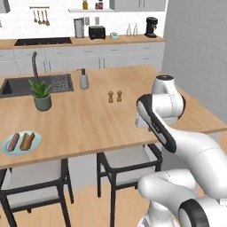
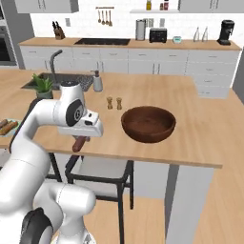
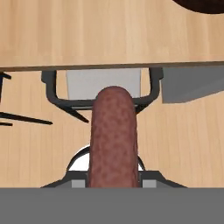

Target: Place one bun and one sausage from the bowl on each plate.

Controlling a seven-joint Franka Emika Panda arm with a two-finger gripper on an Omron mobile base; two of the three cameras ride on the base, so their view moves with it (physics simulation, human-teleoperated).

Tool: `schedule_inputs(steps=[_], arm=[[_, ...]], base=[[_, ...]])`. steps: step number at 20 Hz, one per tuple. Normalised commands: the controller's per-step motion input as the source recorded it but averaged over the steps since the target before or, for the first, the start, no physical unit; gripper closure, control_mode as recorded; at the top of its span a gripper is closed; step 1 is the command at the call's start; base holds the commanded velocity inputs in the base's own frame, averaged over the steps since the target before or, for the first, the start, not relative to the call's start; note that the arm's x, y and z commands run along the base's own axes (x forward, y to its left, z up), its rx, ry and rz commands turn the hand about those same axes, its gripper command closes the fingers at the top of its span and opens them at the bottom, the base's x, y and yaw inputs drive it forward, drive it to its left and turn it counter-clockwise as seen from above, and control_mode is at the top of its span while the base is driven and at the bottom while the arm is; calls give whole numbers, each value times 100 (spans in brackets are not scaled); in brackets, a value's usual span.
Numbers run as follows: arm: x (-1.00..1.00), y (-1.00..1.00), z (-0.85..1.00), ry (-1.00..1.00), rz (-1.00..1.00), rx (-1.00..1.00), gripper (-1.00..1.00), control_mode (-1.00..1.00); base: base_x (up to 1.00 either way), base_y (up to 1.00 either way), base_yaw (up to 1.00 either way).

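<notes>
1. Sausage (image 3: 113, 135) closest to the hand camera, reddish-brown, clamped between the fingers and sticking straight out from the gripper (image 3: 113, 181).
2. Same sausage (image 2: 80, 143) seen from the right base camera hanging below the gripper (image 2: 82, 138), right at the near edge of the wooden counter (image 2: 200, 128).
3. Beyond the sausage tip in the hand camera: chair (image 3: 105, 83) with grey seat, tucked under the counter edge.
4. Dark brown bowl (image 2: 148, 124) on the counter, right of the gripper, near but apart; contents not visible.
5. Pale blue-green plate (image 1: 21, 142) near the counter's front edge, far left, well apart from the gripper; holds one sausage (image 1: 13, 142) and one bun (image 1: 27, 140) side by side.
6. Two small shakers (image 2: 114, 103) behind the bowl, potted plant (image 1: 41, 94) and soap bottle (image 1: 84, 79) by the sink (image 1: 26, 84).
</notes>
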Motion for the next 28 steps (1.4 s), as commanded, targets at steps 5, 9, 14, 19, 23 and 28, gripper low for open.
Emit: schedule_inputs(steps=[5,9,14,19,23,28], arm=[[0,0,0,0,0,0,100,100],[0,0,0,0,0,0,100,100],[0,0,0,0,0,0,100,100],[0,0,0,0,0,0,100,100],[0,0,0,0,0,0,100,100],[0,0,0,0,0,0,100,100]], base=[[0,100,0],[0,100,0],[4,100,0],[13,100,0],[20,100,0],[30,100,0]])
